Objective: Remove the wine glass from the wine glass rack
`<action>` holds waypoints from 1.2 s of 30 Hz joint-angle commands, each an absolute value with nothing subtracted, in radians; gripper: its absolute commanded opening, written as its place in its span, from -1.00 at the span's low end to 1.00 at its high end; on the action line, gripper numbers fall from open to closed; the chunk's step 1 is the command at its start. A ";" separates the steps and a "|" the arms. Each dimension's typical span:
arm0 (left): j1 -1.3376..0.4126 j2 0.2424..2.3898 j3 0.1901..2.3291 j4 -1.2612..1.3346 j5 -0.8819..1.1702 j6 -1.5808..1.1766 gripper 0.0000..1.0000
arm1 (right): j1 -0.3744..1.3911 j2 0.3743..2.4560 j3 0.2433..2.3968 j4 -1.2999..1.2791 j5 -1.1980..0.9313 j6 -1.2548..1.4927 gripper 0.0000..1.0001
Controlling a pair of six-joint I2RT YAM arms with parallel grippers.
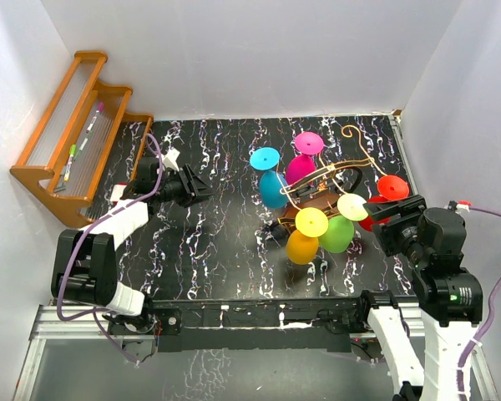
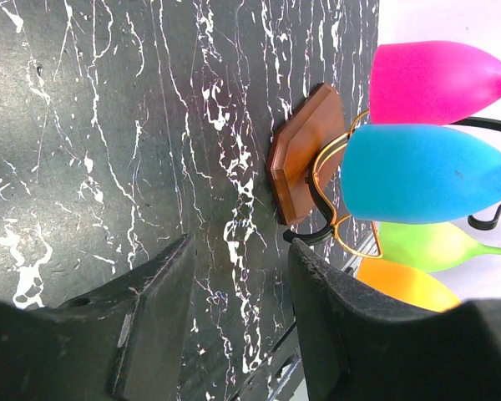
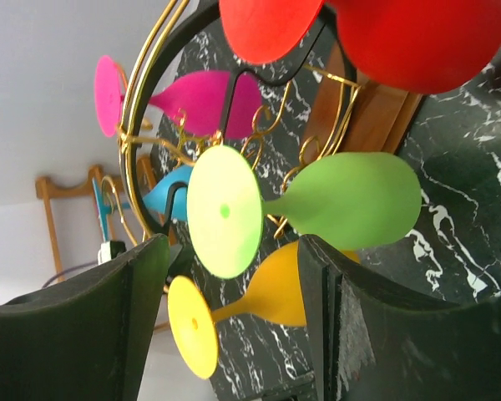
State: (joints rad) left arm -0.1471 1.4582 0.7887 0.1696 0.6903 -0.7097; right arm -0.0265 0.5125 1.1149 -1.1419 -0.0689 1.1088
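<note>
White walls are enclosing a black, white-veined worktop on the left, far and right. A stepped orange-brown shelf is standing at the far left, holding pens. A metal rail is running along the near edge.

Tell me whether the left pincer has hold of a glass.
No, the left pincer is open, only the table shows between its fingers, and the blue glass hangs apart from it.
</note>
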 commanded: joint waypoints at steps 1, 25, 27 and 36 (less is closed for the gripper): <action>-0.149 1.414 0.808 0.150 0.688 -0.681 -0.08 | -0.012 0.539 1.125 -1.098 0.090 1.146 0.28; -0.149 1.434 0.808 0.159 0.695 -0.689 -0.08 | 0.023 0.578 1.001 -0.912 0.426 1.241 0.18; -0.149 1.437 0.809 0.159 0.696 -0.689 -0.08 | 0.023 0.586 0.996 -0.897 0.434 1.242 0.18; -0.149 1.442 0.810 0.160 0.701 -0.692 -0.08 | 0.023 0.609 0.976 -0.874 0.474 1.267 0.02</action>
State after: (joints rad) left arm -0.1471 1.4582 0.7887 0.1562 0.6876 -0.6991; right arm 0.0177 0.5957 0.9791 -0.9390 0.4160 1.2407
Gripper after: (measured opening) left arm 0.461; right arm 0.530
